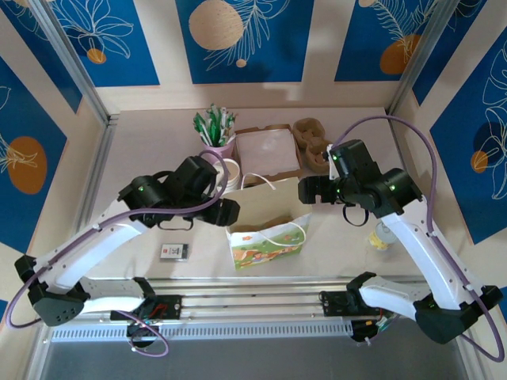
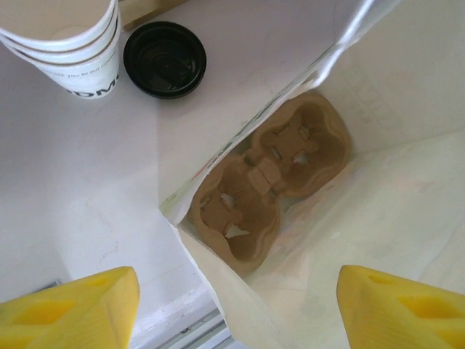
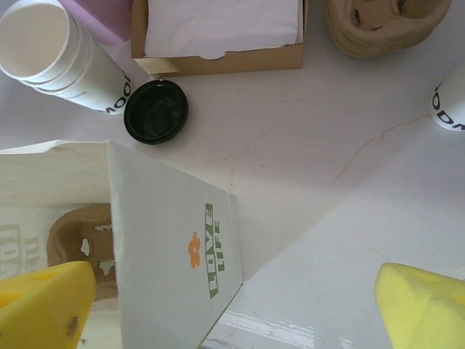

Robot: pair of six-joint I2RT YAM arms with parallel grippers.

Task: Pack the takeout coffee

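Observation:
A loose round black lid lies on the table beside a stack of lidless cups; it (image 3: 155, 110) lies just beyond the bag's far corner. A white paper bag (image 1: 265, 237) stands open in the middle, with a brown pulp cup carrier (image 2: 269, 182) at its bottom. My left gripper (image 2: 236, 291) hangs open over the bag's mouth, the bag's near wall running between its yellow fingers. My right gripper (image 3: 234, 280) is open above the bag's printed side (image 3: 174, 240), holding nothing.
The stacked lidless cups (image 3: 58, 51) stand left of the lid. Behind are a pink cup of sticks (image 1: 215, 131), a brown box of napkins (image 3: 218, 29) and stacked carriers (image 3: 381, 25). Another cup (image 3: 450, 102) stands right. A small packet (image 1: 174, 252) lies front left.

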